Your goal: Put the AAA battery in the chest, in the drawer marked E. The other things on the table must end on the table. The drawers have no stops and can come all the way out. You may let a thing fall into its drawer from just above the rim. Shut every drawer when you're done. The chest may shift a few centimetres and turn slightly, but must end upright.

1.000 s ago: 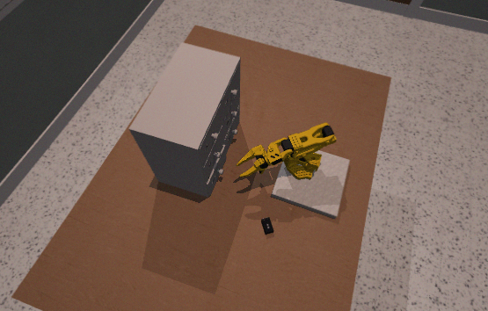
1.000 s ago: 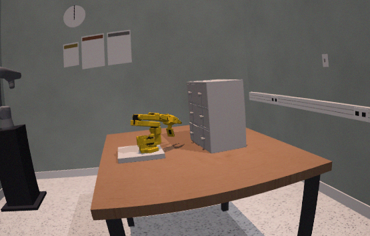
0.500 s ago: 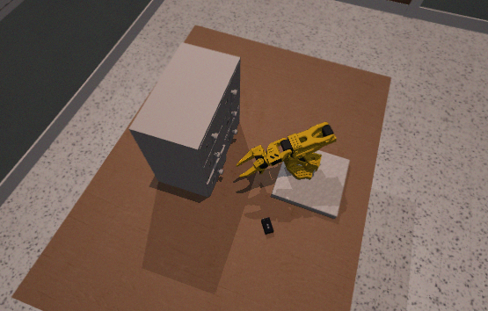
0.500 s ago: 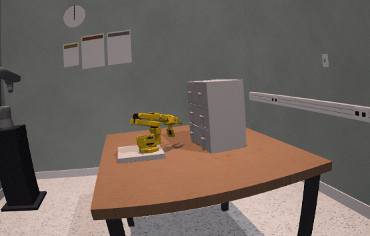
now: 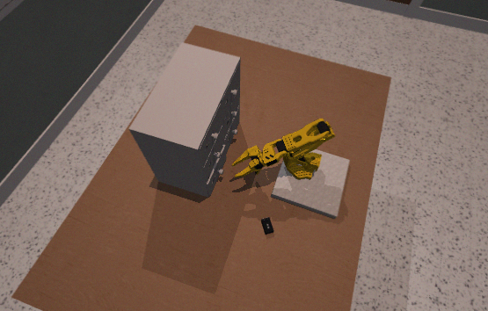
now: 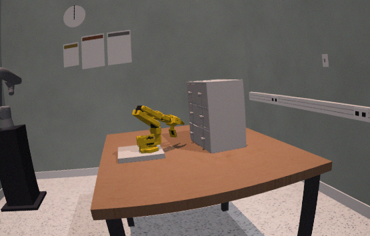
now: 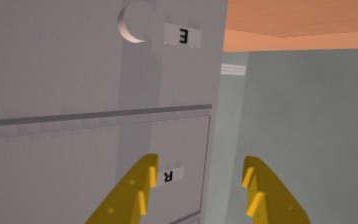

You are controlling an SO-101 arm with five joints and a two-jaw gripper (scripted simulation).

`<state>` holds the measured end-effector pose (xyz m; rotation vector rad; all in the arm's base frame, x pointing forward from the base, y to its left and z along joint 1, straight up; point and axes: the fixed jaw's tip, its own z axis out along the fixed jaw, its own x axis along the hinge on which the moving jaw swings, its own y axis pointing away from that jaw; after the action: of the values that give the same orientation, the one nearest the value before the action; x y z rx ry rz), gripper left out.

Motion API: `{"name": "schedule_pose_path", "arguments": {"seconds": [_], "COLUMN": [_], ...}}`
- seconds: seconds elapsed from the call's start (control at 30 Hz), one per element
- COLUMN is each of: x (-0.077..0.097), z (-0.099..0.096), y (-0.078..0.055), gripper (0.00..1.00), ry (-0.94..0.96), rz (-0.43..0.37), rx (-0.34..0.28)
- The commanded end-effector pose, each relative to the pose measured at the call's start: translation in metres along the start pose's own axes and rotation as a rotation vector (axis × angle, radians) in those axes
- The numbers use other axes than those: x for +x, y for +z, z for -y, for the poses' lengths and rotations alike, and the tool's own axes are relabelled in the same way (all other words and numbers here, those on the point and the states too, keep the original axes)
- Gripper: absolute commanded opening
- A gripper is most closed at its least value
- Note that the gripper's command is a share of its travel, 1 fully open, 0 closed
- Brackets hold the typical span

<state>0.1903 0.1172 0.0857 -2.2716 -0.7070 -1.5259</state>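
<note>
Three views show a small yellow jointed arm facing a tall grey box-shaped chest, upright on a brown wooden table. Only the close wrist view makes the labels readable: a white label with a black E, beside a round pale knob, and a label with R, both upside down. The yellow two-fingered gripper is partly open, its tips apart with nothing between them, in front of the drawer fronts.

Only the top view shows a small black rectangular block with pale dots, lying on the table near the arm's white square base plate. The tabletop has fine grain; around it are speckled pale flooring and a grey-green wall with a round clock.

Where the AAA battery is, and which way its long axis points, I cannot tell; the drawer fronts look roughly flush, though the top view is murky there.
</note>
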Motion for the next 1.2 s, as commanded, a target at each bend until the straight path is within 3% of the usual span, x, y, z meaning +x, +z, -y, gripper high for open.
{"name": "schedule_pose_path", "arguments": {"seconds": [0.0, 0.47, 0.7, 1.03, 1.17], "x": [0.006, 0.006, 0.003, 0.003, -0.001], "z": [-0.002, -0.002, -0.010, -0.010, -0.014], "y": [0.002, 0.002, 0.018, 0.018, 0.027], "gripper": [0.21, 0.21, 0.21, 0.21, 0.21], "ry": [0.005, 0.005, 0.017, 0.017, 0.023], "rz": [-0.025, -0.025, -0.030, -0.030, -0.033], "rx": [-0.008, -0.008, -0.038, -0.038, -0.055]}}
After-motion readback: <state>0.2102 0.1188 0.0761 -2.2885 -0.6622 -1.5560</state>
